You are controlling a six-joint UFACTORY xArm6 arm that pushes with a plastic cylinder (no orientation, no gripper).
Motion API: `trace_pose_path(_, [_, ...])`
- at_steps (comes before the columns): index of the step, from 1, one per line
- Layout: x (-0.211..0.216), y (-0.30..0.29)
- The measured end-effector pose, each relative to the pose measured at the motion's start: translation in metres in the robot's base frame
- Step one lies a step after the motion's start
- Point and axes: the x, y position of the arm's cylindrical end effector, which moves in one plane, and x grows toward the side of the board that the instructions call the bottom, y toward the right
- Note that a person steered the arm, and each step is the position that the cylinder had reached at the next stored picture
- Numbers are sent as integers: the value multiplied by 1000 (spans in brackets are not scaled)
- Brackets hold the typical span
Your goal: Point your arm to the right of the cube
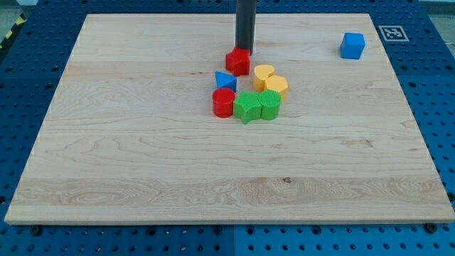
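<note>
A blue cube (pixel 352 45) sits alone near the view's top right of the wooden board (pixel 142 156). My tip (pixel 245 50) is at the view's top middle, touching the back of a red block (pixel 238 62), far to the left of the blue cube. Below the red block lie a blue triangular block (pixel 225 80), a red cylinder (pixel 223 102), a yellow heart-like block (pixel 264 74), a yellow block (pixel 276 86), a green star-like block (pixel 247 106) and a green block (pixel 270 104), packed together.
The board lies on a blue perforated table (pixel 441 107). A black-and-white marker tag (pixel 393 33) sits off the board's top right corner.
</note>
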Motion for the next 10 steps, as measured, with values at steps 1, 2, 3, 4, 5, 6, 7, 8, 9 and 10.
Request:
trace_pose_path(1, [23, -12])
trace_pose_path(2, [16, -15])
trace_pose_path(3, [-21, -16])
trace_pose_path(4, [-68, -7])
trace_pose_path(5, [-96, 51])
trace_pose_path(6, [-115, 122])
trace_pose_path(7, [-116, 193])
trace_pose_path(8, [-114, 230])
trace_pose_path(9, [-114, 233])
trace_pose_path(10, [-114, 233])
